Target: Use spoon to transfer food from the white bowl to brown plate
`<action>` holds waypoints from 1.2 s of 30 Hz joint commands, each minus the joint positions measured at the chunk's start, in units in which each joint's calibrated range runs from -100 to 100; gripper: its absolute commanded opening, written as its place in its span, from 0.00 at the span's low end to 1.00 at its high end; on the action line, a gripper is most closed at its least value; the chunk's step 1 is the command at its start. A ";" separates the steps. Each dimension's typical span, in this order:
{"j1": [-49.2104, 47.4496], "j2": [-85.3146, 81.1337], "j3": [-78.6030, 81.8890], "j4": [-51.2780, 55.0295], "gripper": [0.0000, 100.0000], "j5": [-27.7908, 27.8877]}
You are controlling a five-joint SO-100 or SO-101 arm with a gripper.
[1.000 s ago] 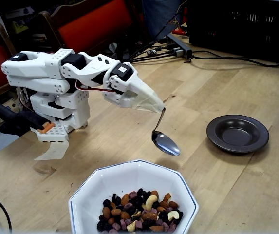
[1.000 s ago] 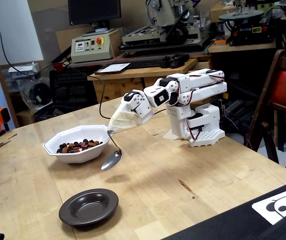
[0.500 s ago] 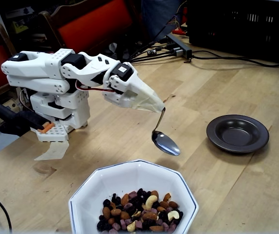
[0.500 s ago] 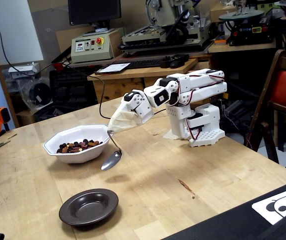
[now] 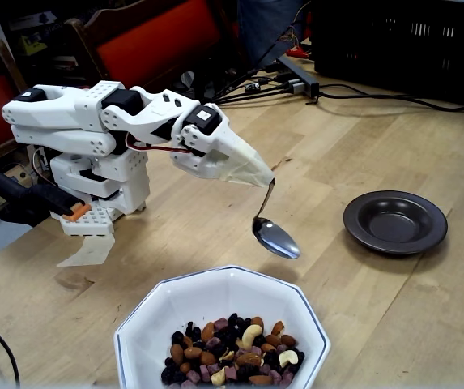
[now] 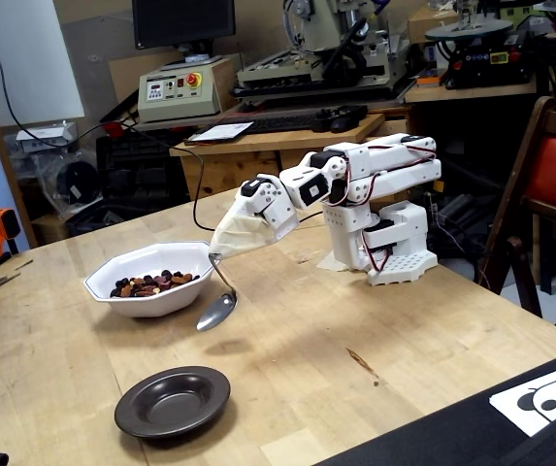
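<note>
My gripper [image 5: 257,172] [image 6: 221,247] is wrapped in beige tape and shut on the handle of the spoon [image 5: 276,237] [image 6: 216,311]. The shiny spoon hangs down with nothing in it, just above the table between the two dishes. The white bowl [image 5: 175,316] [image 6: 151,296] holds the food [image 5: 232,352] [image 6: 151,284], a heap of almonds, cashews and dark dried fruit. It stands near the front edge in a fixed view. The brown plate [image 5: 395,220] [image 6: 173,401] lies apart from the spoon and holds nothing.
The arm's white base [image 5: 98,174] [image 6: 389,243] stands on the wooden table. Cables [image 5: 377,96] and a black crate [image 5: 402,40] lie at the back. Red chairs [image 5: 151,36] [image 6: 554,175] stand beside the table. A workbench with machines [image 6: 297,87] is behind.
</note>
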 commanded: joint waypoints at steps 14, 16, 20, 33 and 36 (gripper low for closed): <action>-0.30 0.59 -15.75 0.07 0.02 0.15; -0.30 2.22 -17.78 0.07 0.02 0.15; -0.30 9.40 -24.24 0.07 0.02 0.15; 0.22 30.54 -37.87 -2.22 0.02 -0.20; 0.29 31.57 -37.16 -7.36 0.02 -0.20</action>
